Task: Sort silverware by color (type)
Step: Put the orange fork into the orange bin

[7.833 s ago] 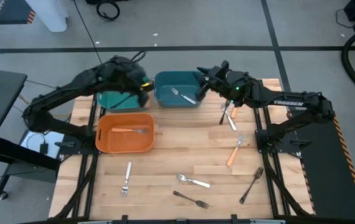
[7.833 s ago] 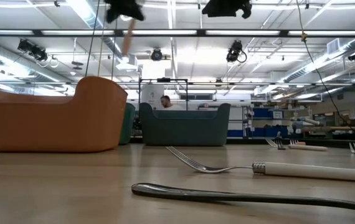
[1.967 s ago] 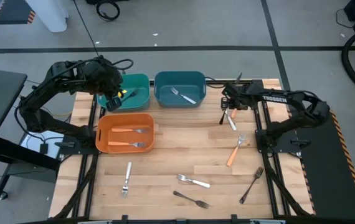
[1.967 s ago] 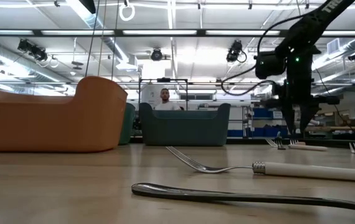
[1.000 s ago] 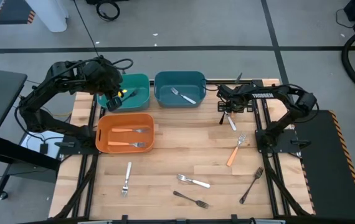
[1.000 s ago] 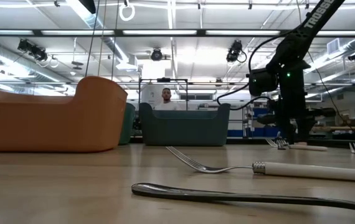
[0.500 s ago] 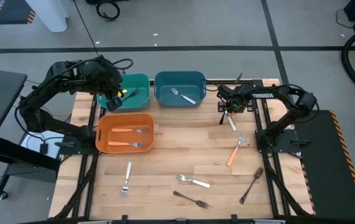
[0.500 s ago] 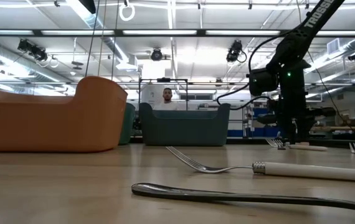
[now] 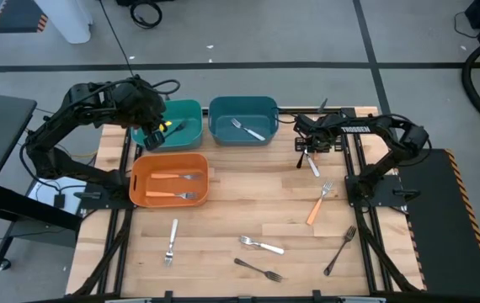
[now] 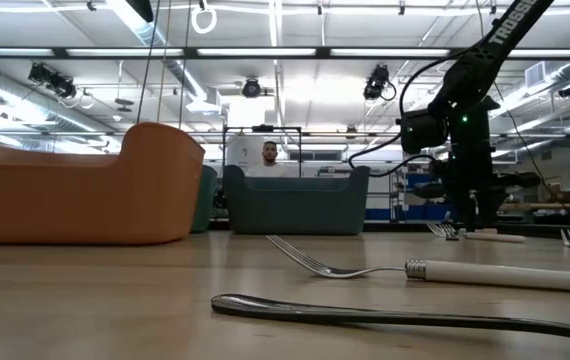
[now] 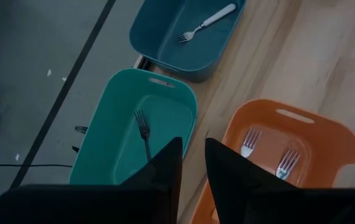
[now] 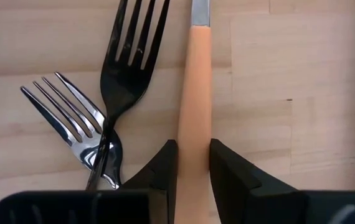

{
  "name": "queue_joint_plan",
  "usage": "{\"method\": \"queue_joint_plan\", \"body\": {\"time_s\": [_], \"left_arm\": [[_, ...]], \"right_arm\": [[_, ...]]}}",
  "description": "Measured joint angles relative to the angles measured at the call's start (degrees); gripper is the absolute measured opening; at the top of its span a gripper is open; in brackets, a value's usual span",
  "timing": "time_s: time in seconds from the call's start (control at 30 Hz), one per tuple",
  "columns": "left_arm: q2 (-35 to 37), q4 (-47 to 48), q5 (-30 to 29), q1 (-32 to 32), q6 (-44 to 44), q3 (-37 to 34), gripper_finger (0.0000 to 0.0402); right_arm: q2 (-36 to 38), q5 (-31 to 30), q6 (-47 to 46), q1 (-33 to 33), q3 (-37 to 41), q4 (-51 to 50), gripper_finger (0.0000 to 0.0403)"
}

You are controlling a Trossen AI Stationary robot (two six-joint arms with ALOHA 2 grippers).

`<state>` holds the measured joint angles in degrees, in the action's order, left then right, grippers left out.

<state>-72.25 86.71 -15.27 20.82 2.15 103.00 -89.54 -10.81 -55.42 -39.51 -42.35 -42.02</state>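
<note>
My right gripper [image 9: 307, 150] is down on the table at the far right, shut on an orange-handled fork [image 12: 194, 93]. A black fork [image 12: 127, 43] and a silver fork [image 12: 71, 118] lie crossed right beside it. My left gripper [image 9: 152, 135] hangs over the teal bin [image 9: 191, 108], fingers [image 11: 171, 165] nearly together and empty. That bin holds a black fork [image 11: 143, 130]. The orange bin [image 9: 139, 181] holds two orange-handled forks. The blue bin [image 9: 242, 104] holds a pale fork [image 9: 248, 130]. My right gripper pinches the orange handle [image 12: 194, 134] between its two fingers, one on each long side. The fingers come from above, pointing down, and lie across the fork. The fork lies flat on the table.
Loose forks lie on the near half of the table: an orange-handled one [image 9: 317, 204], a black one [image 9: 339, 250], another black one [image 9: 258, 270] and two pale ones. A person shows far behind the blue bin [image 10: 265, 158].
</note>
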Motion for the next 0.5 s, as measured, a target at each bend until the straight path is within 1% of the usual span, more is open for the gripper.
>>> {"method": "queue_joint_plan", "body": {"time_s": [0.2,0.3,0.37,0.43,0.5], "left_arm": [[0.0,0.16,0.0,0.0,0.02,-0.02,0.008],[0.0,0.16,0.0,0.0,0.02,0.0,0.008],[0.0,0.16,0.0,0.0,0.04,0.0,0.008],[0.0,0.15,0.0,0.0,0.0,0.0,0.008],[0.0,0.14,0.0,0.0,-0.05,0.0,0.008]], "right_arm": [[0.61,1.22,0.02,0.46,0.12,-0.5,0.0079],[2.32,1.69,0.04,1.09,0.32,-0.72,0.0079],[3.78,3.25,0.09,1.44,0.59,-2.34,0.0079],[5.5,3.09,-0.08,1.57,0.54,-2.94,0.0079],[7.12,1.61,-0.12,1.74,0.44,-4.49,0.0078]]}}
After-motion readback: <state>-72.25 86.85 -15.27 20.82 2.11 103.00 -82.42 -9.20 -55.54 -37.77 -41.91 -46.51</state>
